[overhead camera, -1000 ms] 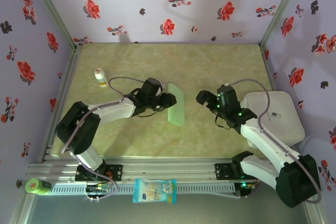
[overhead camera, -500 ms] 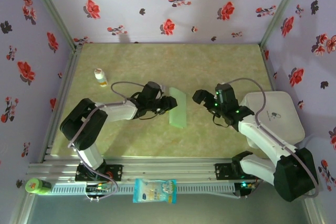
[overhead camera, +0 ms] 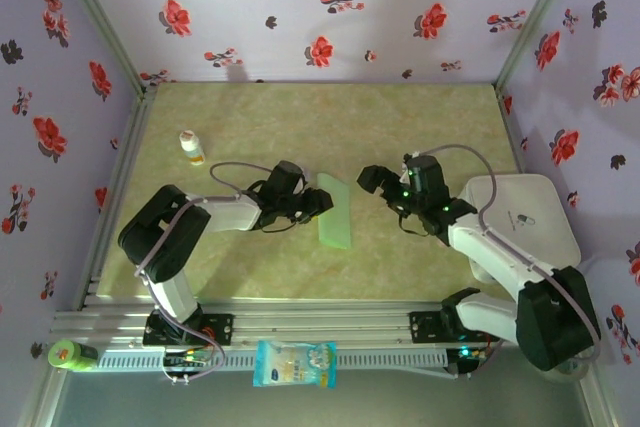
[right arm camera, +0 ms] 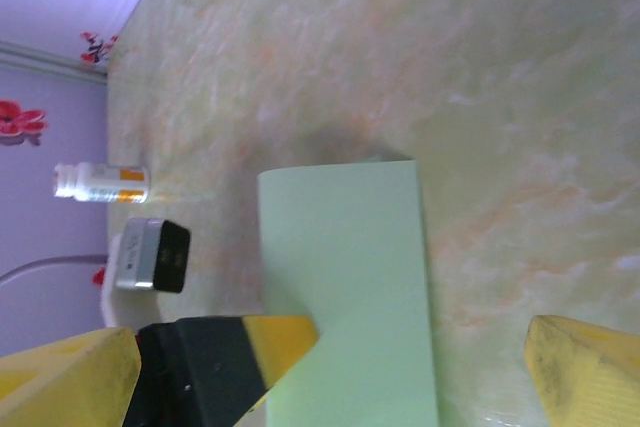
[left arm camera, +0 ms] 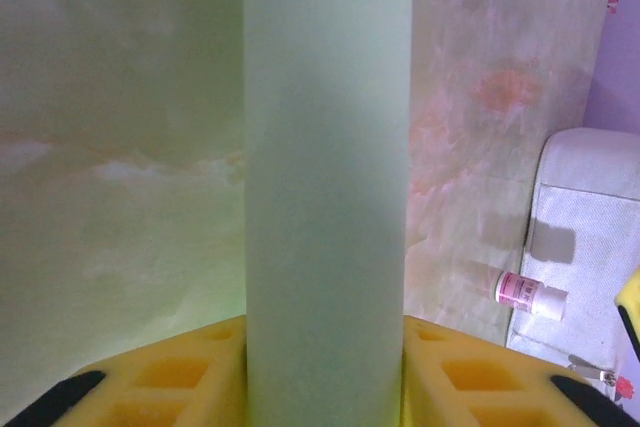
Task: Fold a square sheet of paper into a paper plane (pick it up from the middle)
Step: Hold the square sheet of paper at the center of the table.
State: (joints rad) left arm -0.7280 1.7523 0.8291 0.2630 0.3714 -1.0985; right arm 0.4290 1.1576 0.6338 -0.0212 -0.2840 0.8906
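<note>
left gripper (overhead camera: 318,203): part closed on the sheet of paper (overhead camera: 337,215). In the left wrist view the pale green strip runs up between both yellow pads (left arm camera: 180,377), touching each.
right gripper (overhead camera: 366,181): jaws as wide as they go, holding nothing, touching nothing. It sits just right of the sheet's far end, pointing at it.
sheet of paper: folded to a long narrow strip, mid-table between the two grippers. It runs from far-left to near-right. The right wrist view shows its square far end with a shadow on the table (overhead camera: 250,117) behind it. Cannot tell whether that end is lifted.
left finger on sheet: from the right wrist, a black-and-yellow finger lies over the strip's left edge.
small white bottle (overhead camera: 191,148): upright, far left, well apart from the sheet.
white pad (overhead camera: 530,222): right side of the table, under the right forearm, with a small bottle standing beside it.
white-and-blue packet (overhead camera: 295,362): on the near rail, off the work area.
obstructions: none between the right gripper and the sheet.
change vs earlier: the sheet and left gripper have moved toward the near edge. The right gripper has slid left, narrowing the gap. Both jaw openings are unchanged.
</note>
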